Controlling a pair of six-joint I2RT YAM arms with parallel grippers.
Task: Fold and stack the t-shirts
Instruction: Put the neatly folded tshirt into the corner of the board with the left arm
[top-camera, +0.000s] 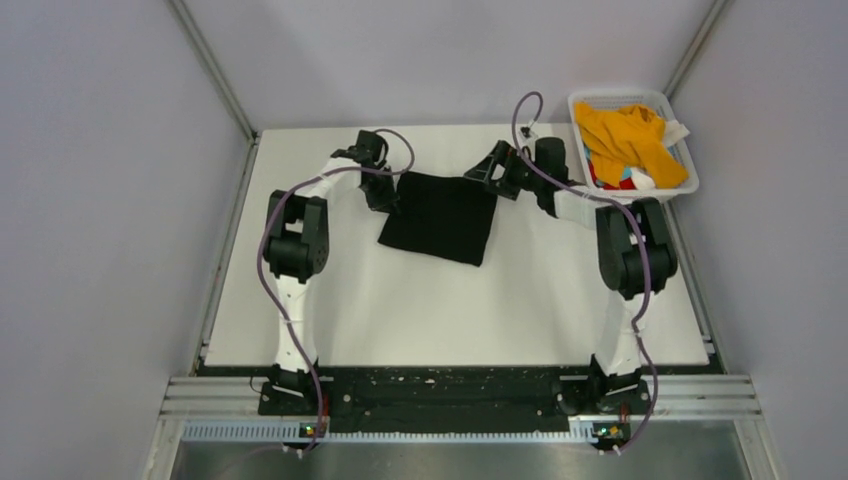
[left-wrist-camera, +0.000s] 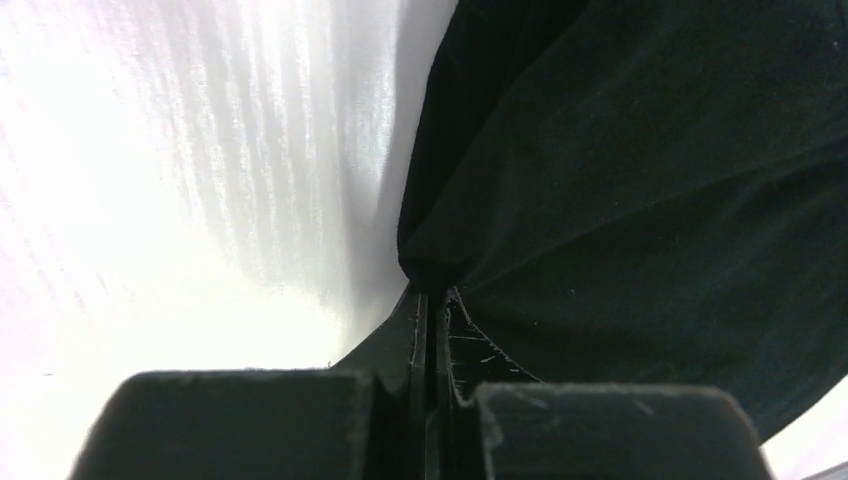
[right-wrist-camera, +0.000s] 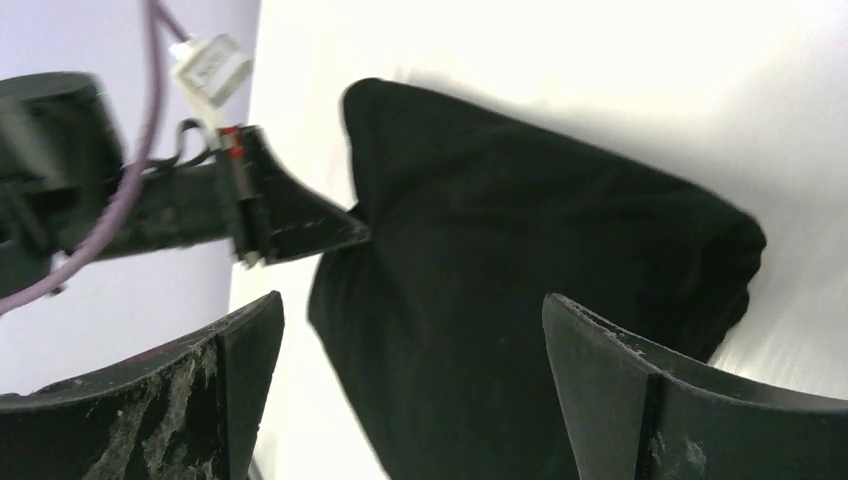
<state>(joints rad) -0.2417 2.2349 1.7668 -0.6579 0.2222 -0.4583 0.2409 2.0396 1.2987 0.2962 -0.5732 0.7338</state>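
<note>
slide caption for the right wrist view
Open right tool facing the folded black shirt while the left tool pinches its edge.

Black t-shirt (top-camera: 440, 217): plain, folded to a rough rectangle, lying flat on the white table (top-camera: 450, 310) at centre rear, set slightly askew. Its left edge is bunched and clamped in the left gripper (left-wrist-camera: 430, 295); the rest shows soft creases. Orange-yellow t-shirt (top-camera: 625, 135): unfolded, crumpled, heaped in the white mesh basket (top-camera: 690, 170) at the table's right rear corner. Red fabric (top-camera: 598, 176), blue fabric (top-camera: 627, 186) and white fabric (top-camera: 641, 181) show under its near edge; garment type cannot be told.
</note>
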